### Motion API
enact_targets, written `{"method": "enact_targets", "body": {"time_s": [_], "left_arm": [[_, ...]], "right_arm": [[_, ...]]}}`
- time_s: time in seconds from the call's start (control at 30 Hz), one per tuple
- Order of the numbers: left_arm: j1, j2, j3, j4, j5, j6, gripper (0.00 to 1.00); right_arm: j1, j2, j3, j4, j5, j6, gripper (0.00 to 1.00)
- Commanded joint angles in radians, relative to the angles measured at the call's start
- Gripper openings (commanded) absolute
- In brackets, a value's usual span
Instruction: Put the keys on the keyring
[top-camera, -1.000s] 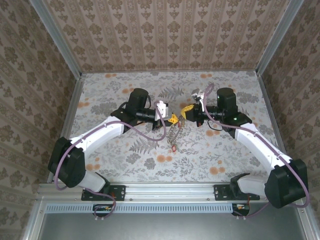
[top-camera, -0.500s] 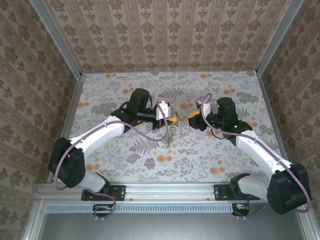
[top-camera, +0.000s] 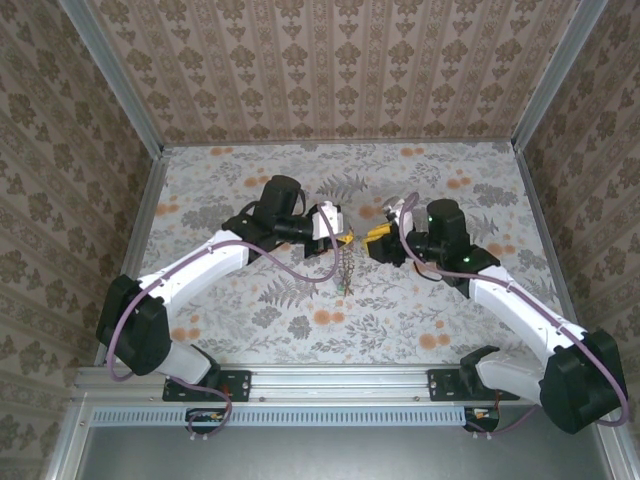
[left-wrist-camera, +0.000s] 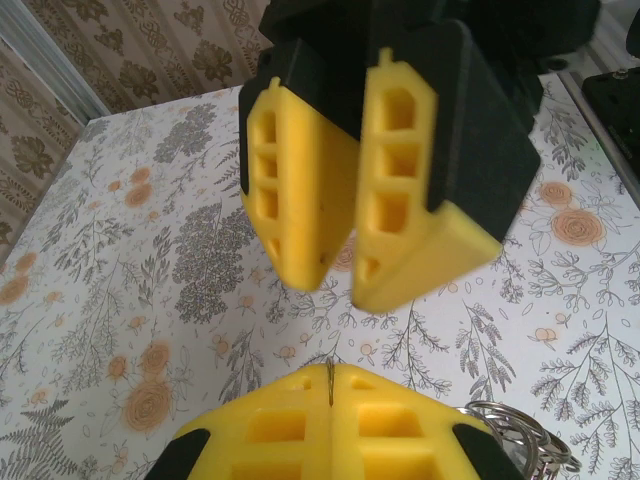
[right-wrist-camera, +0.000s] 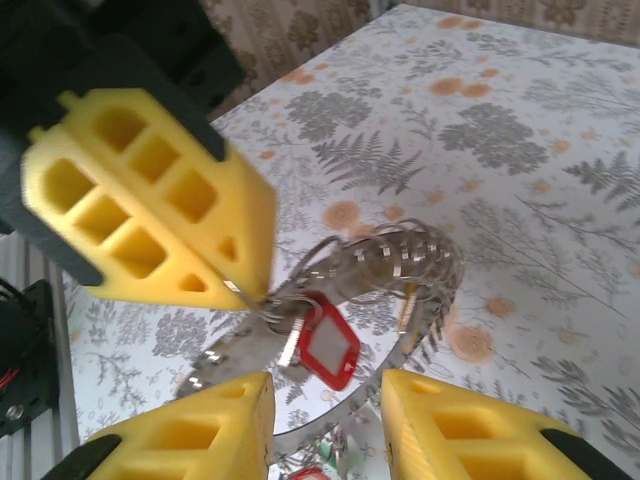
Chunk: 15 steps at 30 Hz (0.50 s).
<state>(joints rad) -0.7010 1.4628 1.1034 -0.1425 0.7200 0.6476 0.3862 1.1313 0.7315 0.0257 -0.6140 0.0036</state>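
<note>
The keyring (right-wrist-camera: 405, 262), a loop of silvery banded chain, hangs from my left gripper (left-wrist-camera: 330, 373), which is shut on a thin wire of it. In the top view the loop (top-camera: 346, 270) dangles below the left gripper (top-camera: 343, 239) over the table. A key with a red tag (right-wrist-camera: 326, 346) hangs on small rings by the left gripper's yellow finger (right-wrist-camera: 150, 200). A green tag (right-wrist-camera: 330, 452) shows lower down. My right gripper (right-wrist-camera: 325, 388) is open, its fingers either side of and just under the red tag. It faces the left gripper closely (top-camera: 372, 241).
The floral table (top-camera: 440, 300) is walled in by patterned panels. A metal rail (top-camera: 340, 382) runs along the near edge by the arm bases. Small steel rings (left-wrist-camera: 520, 440) hang beside the left fingers.
My right gripper has moved down a little and is opening, close to the left gripper. The hanging keyring has swung and looks narrower. The left arm has hardly moved.
</note>
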Motion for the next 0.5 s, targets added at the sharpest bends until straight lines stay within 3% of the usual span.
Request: {"method": "enact_targets", "body": {"time_s": [0.0,0.17,0.3,0.47], "left_arm": [[-0.008,-0.01,0.051,0.014,0.009,-0.003,0.0],[-0.009,-0.001,0.073,-0.062,-0.068,0.027,0.0],[-0.007,0.008,0.095,-0.137,-0.141,0.072,0.0],[-0.043,0.087,0.177,-0.262,-0.191,0.153,0.0]], "right_arm": [[0.028,0.017,-0.007,0.04,0.013,-0.032,0.35],[0.034,0.006,-0.009,0.029,0.15,-0.034,0.36],[0.031,-0.013,-0.011,-0.021,0.336,-0.032,0.36],[-0.026,-0.03,-0.015,-0.083,0.456,0.078,0.36]]}}
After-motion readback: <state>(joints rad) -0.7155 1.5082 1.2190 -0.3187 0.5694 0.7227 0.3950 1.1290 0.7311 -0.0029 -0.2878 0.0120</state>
